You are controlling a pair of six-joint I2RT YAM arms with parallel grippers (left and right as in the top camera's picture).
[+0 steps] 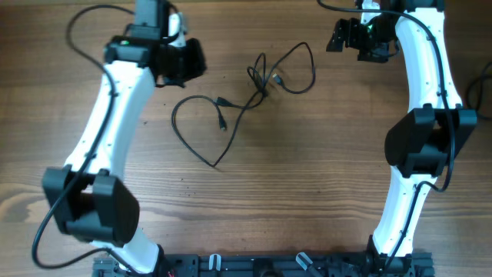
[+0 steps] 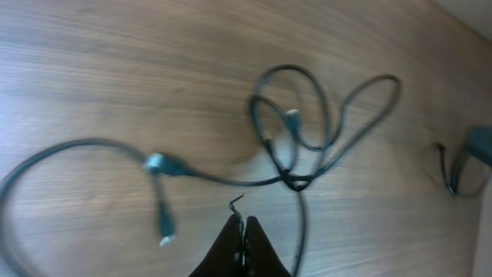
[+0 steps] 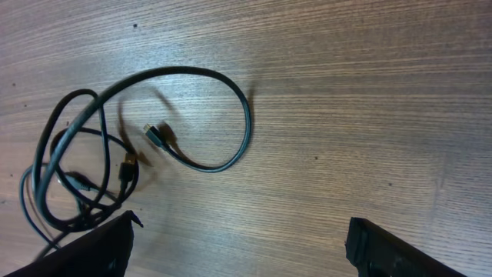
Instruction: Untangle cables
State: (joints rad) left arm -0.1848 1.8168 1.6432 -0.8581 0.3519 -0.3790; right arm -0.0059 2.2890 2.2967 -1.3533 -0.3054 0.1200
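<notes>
Cables [image 2: 296, 182], two by their four plug ends [image 2: 156, 162], lie knotted on one table [image 1: 307, 192]; left gripper [image 2: 243, 231] pinched shut, empty; right gripper [image 3: 240, 227] spread wide, empty.

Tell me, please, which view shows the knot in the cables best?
The left wrist view: the knot sits close and central. Overhead shows the cables whole but the knot small; the right wrist view catches only loops in its left half.
</notes>
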